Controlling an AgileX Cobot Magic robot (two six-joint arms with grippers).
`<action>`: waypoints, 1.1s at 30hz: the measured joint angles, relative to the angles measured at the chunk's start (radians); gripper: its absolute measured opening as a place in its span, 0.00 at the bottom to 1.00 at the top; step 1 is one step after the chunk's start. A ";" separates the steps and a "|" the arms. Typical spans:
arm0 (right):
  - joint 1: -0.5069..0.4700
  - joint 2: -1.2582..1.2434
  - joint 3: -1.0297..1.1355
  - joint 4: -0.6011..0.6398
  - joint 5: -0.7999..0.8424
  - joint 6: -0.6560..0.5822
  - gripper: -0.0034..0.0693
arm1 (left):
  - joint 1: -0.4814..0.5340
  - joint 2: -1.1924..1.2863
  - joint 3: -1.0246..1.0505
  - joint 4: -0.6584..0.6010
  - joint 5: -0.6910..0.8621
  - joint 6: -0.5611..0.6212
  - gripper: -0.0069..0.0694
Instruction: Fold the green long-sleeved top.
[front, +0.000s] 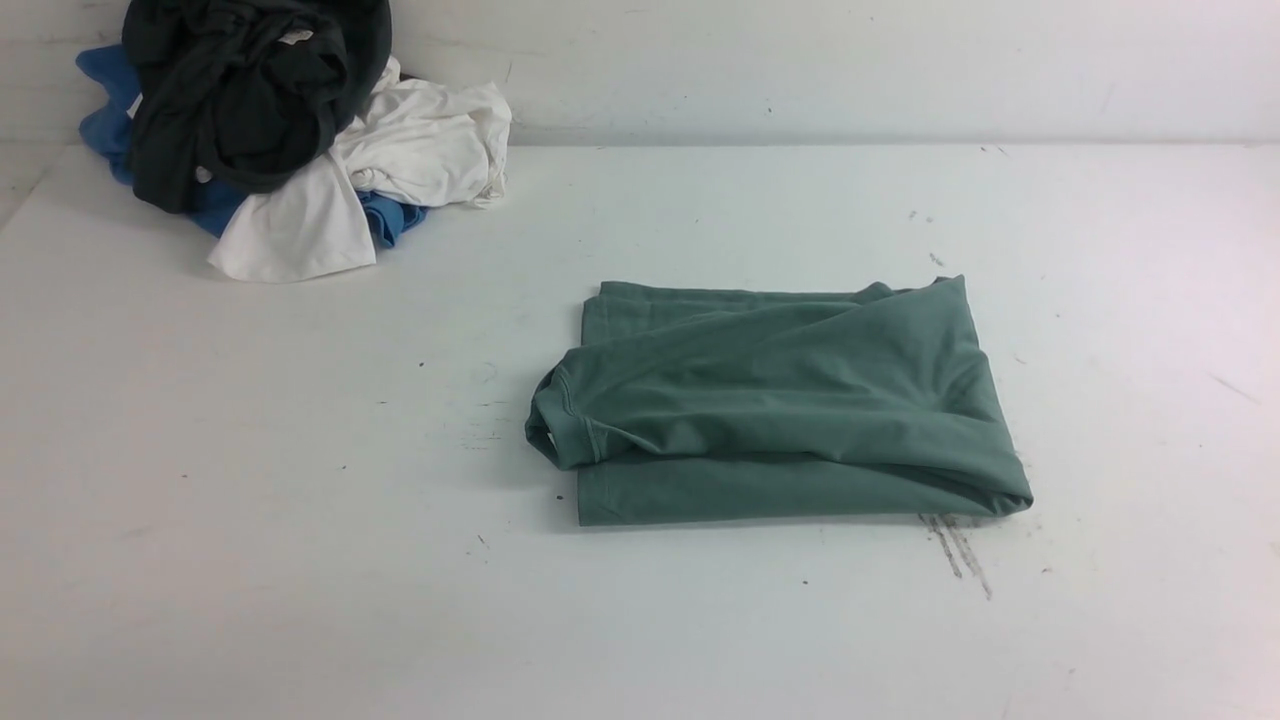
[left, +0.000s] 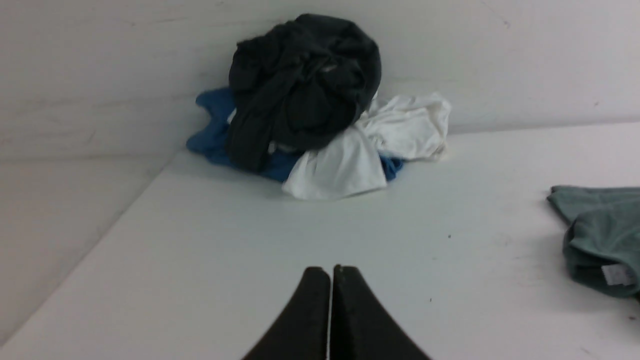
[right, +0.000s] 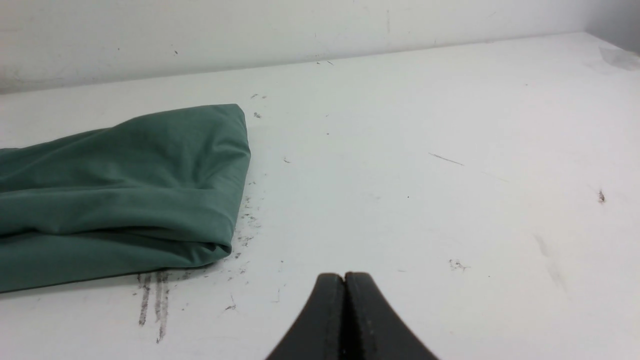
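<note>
While both arms' fingers (left: 330, 280) (right: 344, 285) are pressed together empty, the green long-sleeved top (front: 780, 400) lies folded, creased.

A: What is cut off or hidden?

B: In the left wrist view the green long-sleeved top (left: 600, 235) is cropped by the frame edge; the print on its white tag (left: 618, 274) is too blurred to be read. In the right wrist view its far end is also cropped.

A: And the pile?

B: The blue garment (front: 105, 110) is largely covered by the dark garment (front: 240, 90), whose top is cut off in the front view.
</note>
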 joint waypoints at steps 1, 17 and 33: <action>0.000 0.000 0.000 0.000 0.000 0.000 0.03 | 0.011 0.000 0.041 -0.014 -0.010 0.002 0.08; 0.000 0.000 0.000 0.000 0.001 0.000 0.03 | -0.049 0.000 0.076 0.008 0.119 0.019 0.08; 0.000 0.000 0.000 0.000 0.001 0.000 0.03 | -0.049 0.000 0.076 0.009 0.119 0.016 0.08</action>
